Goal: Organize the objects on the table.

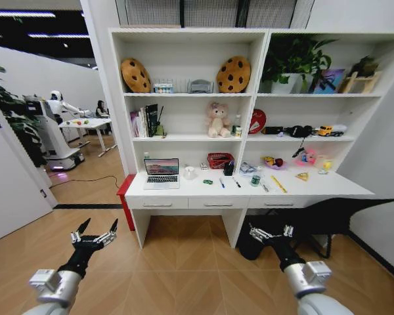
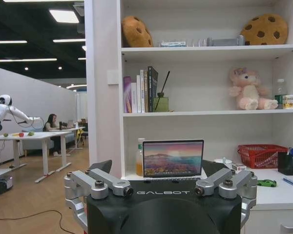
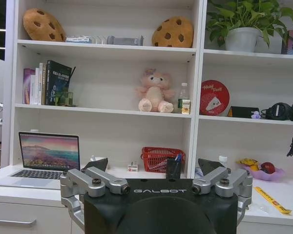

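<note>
Each arm ends in a silver-grey cylindrical wrist, then a slim black forearm section. The left pincer (image 1: 94, 235) and the right pincer (image 1: 271, 232) have silver metal linkages with round black screws and black fingertips. The black housing carries the white marking "GALBOT".

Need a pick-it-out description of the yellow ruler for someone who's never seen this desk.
Find the long white desk built under the tall white shelving, then go to its right end, past the open laptop and the pens. The yellow ruler lies flat there at a slant, the only long thin yellow strip among the small items.
</note>
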{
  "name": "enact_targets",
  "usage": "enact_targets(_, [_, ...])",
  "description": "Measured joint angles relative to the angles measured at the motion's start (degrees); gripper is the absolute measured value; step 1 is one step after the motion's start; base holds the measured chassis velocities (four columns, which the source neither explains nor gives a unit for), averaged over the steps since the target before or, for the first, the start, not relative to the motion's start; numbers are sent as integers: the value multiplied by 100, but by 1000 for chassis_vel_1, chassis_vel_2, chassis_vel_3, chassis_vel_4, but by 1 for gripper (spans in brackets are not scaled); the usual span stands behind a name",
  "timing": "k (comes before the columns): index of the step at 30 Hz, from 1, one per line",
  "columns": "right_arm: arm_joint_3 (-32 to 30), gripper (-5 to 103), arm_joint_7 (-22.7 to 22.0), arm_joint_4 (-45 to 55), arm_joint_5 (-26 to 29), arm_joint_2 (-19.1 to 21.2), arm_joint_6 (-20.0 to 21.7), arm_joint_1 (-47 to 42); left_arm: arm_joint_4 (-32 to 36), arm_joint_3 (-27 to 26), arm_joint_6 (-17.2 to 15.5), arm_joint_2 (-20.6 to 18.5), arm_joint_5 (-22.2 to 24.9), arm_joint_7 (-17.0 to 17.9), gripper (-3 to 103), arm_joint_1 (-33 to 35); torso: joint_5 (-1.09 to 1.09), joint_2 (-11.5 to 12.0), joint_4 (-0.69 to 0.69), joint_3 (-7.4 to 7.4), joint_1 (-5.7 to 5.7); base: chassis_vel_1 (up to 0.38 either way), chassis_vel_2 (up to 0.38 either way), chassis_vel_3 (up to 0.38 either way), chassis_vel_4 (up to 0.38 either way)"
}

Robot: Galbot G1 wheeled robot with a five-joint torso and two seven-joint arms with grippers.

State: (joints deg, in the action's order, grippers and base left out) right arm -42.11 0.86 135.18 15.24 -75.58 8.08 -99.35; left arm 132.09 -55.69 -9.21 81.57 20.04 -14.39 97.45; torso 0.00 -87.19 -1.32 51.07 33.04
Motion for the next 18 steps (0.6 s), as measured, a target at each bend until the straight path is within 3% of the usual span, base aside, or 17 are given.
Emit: enact_targets(18, [53,100,25,-197,111,116,-32,182,-46,32,10,98,-111,55,100,-97,0,0,0,0,0,0,0,0,0])
